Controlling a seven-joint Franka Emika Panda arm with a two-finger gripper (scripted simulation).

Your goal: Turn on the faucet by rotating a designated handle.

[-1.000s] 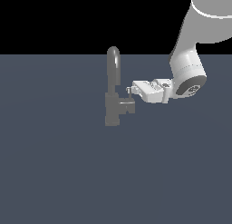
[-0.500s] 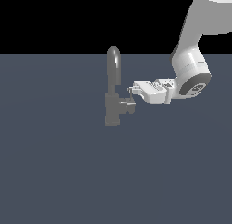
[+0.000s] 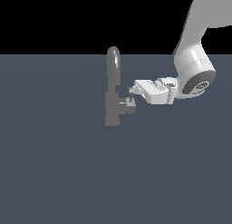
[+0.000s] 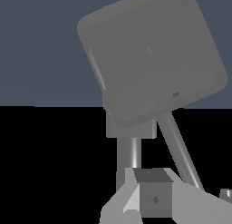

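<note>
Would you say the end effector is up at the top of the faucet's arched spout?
No, the end effector sits low beside the faucet, at the handle, well below the arch.

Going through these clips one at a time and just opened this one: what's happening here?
A white robot arm reaches in from the exterior view's right toward a grey faucet standing on a flat dark surface. Its claw is at the thin lever pin of the small side handle. Whether the claw is closed on the pin cannot be told from these views.
</note>
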